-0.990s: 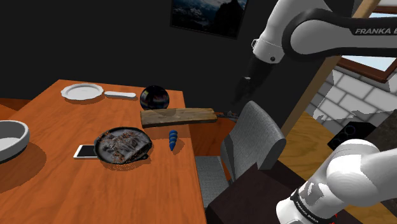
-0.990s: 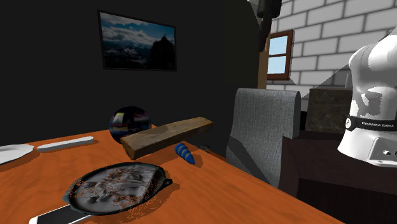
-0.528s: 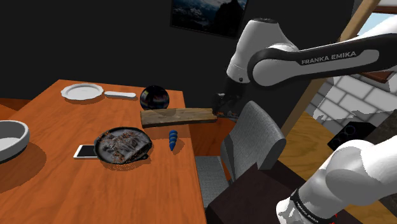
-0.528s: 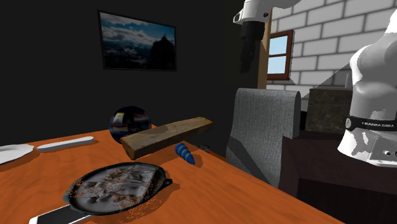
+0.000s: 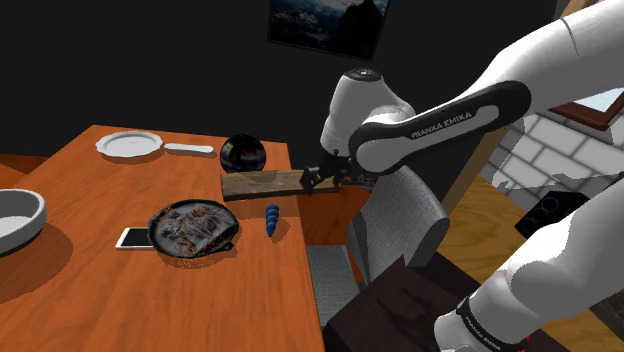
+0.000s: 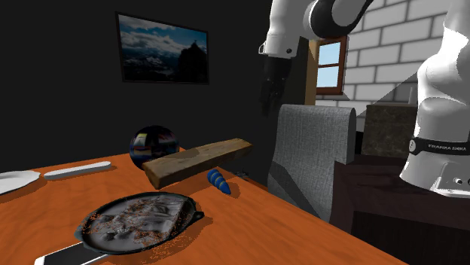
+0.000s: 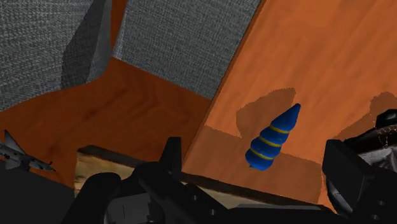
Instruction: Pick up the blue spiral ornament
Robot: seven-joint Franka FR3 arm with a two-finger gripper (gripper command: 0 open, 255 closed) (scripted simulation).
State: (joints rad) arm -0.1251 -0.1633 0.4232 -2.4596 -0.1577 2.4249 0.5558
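1 blue spiral ornament (image 5: 271, 218), a cone with thin yellow bands, lies on its side on the orange wooden table (image 5: 100, 290). It sits close to the table's edge, near a rough wooden plank (image 5: 270, 183) and a dark pan (image 5: 192, 229), and touches neither. The black gripper (image 5: 318, 181) hangs in the air above the plank's end nearest the grey chair (image 5: 400, 215), well apart from the ornament. In the wrist view its 2 fingers (image 7: 170, 156) stand spread with nothing clasped, and the ornament shows on the table far beyond them. A dark glossy ball (image 5: 242, 153) rests behind the plank.
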